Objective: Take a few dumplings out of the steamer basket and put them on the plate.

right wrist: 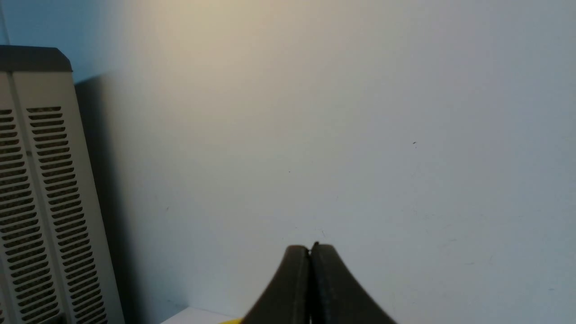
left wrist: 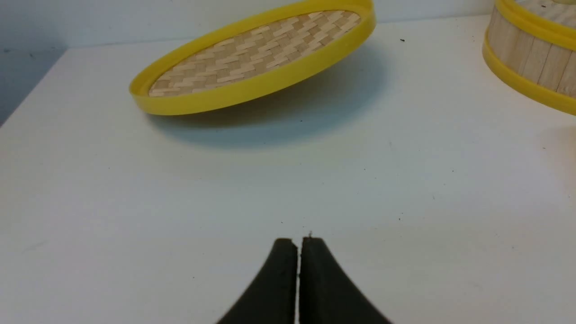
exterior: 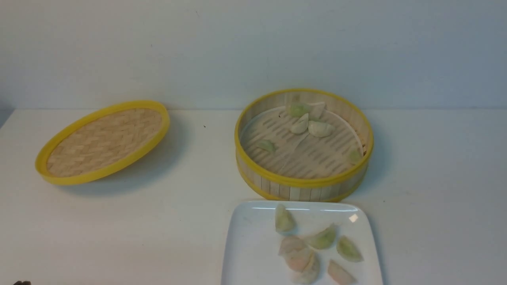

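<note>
White matte tabletop [exterior: 119, 221] against a pale wall. Woven yellow-rimmed lid [exterior: 103, 141], tilted, at left. Steamer basket [exterior: 304, 186], slatted bamboo, centre-right; plate [exterior: 245, 245], glossy white square, just in front of it. Dumplings: about five soft translucent crescents in the basket [exterior: 320, 128], seven on the plate [exterior: 323, 238]. Left gripper [left wrist: 299, 243] and right gripper [right wrist: 310, 249]: fingers pressed together, empty. You likely have enough plated; if you take another, pinch lightly across its belly.
</note>
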`<act>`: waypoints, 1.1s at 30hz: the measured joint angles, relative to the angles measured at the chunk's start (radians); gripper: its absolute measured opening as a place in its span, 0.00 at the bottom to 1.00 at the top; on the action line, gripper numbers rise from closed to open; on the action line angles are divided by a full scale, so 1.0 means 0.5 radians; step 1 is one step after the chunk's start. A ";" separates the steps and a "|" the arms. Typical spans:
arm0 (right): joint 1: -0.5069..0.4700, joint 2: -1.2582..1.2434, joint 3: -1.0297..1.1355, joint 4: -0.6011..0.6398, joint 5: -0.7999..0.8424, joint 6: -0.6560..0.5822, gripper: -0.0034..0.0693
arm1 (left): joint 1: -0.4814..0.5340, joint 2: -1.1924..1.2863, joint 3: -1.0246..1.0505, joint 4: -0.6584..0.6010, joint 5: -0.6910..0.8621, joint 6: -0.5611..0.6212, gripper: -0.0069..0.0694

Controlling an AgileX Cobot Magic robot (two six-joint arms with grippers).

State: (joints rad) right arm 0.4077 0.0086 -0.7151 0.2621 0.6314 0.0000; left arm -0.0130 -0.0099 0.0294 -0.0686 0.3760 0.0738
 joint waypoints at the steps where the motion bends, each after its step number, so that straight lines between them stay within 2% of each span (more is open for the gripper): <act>1: 0.000 0.000 0.000 0.000 0.000 0.000 0.03 | 0.000 0.000 0.000 0.000 0.000 0.000 0.08; 17: 0.000 0.000 0.000 0.000 0.000 0.000 0.03 | 0.000 0.000 0.000 0.000 0.004 0.000 0.08; 23: -0.005 0.000 0.014 -0.055 0.038 -0.083 0.03 | 0.000 0.000 0.000 0.000 0.005 0.000 0.08; 26: -0.064 0.000 0.062 -0.097 0.036 -0.162 0.03 | 0.000 0.000 0.000 0.000 0.006 0.000 0.08; 31: -0.424 0.000 0.389 -0.146 -0.055 -0.324 0.03 | 0.000 0.000 0.000 0.000 0.006 0.000 0.08; 32: -0.438 0.000 0.405 -0.146 -0.060 -0.330 0.03 | 0.000 0.000 0.000 0.000 0.006 0.000 0.08; 33: -0.556 0.000 0.536 -0.161 -0.107 -0.347 0.03 | 0.000 0.000 0.000 0.000 0.006 0.000 0.08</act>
State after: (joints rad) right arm 0.1298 0.0086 -0.4471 0.1817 0.5778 -0.1733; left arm -0.0130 -0.0099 0.0294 -0.0686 0.3791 0.0738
